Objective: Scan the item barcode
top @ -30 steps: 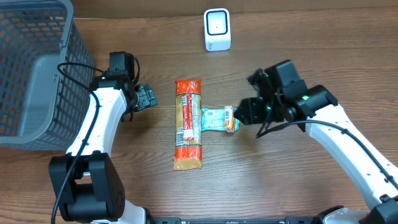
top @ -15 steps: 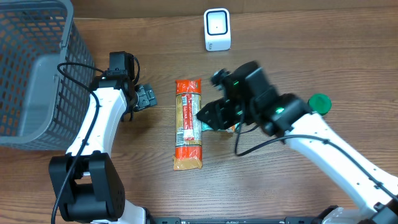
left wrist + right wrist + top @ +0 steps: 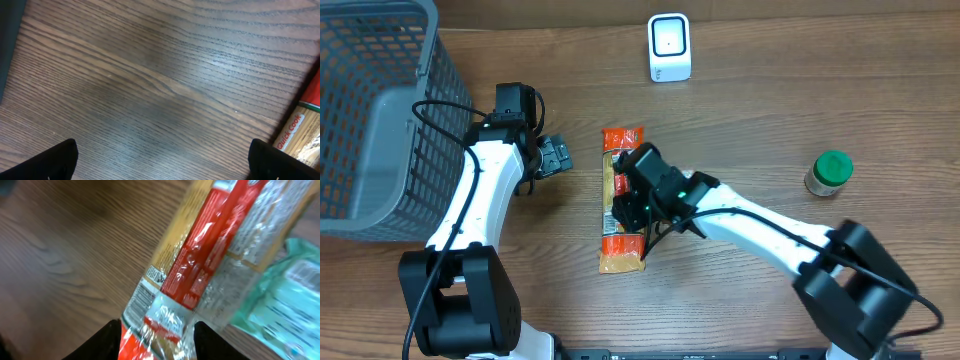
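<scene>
Right pincer point(image 3: 157, 341) above pasta packet point(image 3: 210, 247), grip unclear, teal pouch point(image 3: 285, 305) only wrist-visible, left pincer point(image 3: 164, 161) apart.

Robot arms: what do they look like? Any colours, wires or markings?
They match. The left arm and right arm have smooth white shells between chunky black joints, with a black cable looping along each. The left gripper and right gripper are black, two-fingered. No markings are readable.

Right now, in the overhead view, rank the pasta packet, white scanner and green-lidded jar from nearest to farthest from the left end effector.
1. Pasta packet, table centre.
2. White scanner, top centre.
3. Green-lidded jar, far right.
</scene>
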Controlling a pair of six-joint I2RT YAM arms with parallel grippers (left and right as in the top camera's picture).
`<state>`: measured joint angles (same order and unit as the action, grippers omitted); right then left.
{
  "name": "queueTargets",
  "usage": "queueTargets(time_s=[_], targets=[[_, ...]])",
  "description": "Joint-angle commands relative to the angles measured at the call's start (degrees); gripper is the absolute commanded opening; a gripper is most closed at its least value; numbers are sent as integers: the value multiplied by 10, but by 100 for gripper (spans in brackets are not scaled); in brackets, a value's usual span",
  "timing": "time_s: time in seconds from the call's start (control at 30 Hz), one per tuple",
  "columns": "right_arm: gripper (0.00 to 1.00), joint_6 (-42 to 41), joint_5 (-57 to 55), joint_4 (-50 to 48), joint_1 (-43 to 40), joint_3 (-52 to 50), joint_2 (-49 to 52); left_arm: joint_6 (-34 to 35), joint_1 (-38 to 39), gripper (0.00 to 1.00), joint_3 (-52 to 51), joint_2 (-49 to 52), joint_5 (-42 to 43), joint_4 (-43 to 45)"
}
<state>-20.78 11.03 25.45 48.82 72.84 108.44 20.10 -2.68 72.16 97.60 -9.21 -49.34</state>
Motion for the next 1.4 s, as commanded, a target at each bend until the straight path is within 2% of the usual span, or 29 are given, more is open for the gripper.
queueTargets(time_s=[0.0, 0.27, 0.53, 0.7, 1.0, 1.07, 1.13, 1.23, 1.37], targets=[[45, -5, -25, -22, 14, 10, 15, -8, 1, 100, 6, -11, 0, 1], [44, -7, -118, -34, 35, 10, 21, -8, 1, 100, 6, -11, 0, 1], [44, -20, -127, -47, 37, 10, 44, -8, 1, 100, 6, -11, 0, 1], [35, -20, -127, -45, 37, 10, 48, -8, 1, 100, 6, -11, 0, 1], [34, -20, -127, -21, 37, 10, 48, -8, 1, 100, 6, -11, 0, 1], [17, -20, -127, -19, 37, 10, 48, -8, 1, 100, 6, -11, 0, 1], [9, -19, -127, -18, 37, 11, 47, -8, 1, 100, 6, -11, 0, 1], [4, -12, -128, -17, 35, 17, 35, -8, 1, 100, 6, -11, 0, 1], [4, 38, -140, -2, 34, 23, -3, -8, 1, 100, 6, -11, 0, 1]])
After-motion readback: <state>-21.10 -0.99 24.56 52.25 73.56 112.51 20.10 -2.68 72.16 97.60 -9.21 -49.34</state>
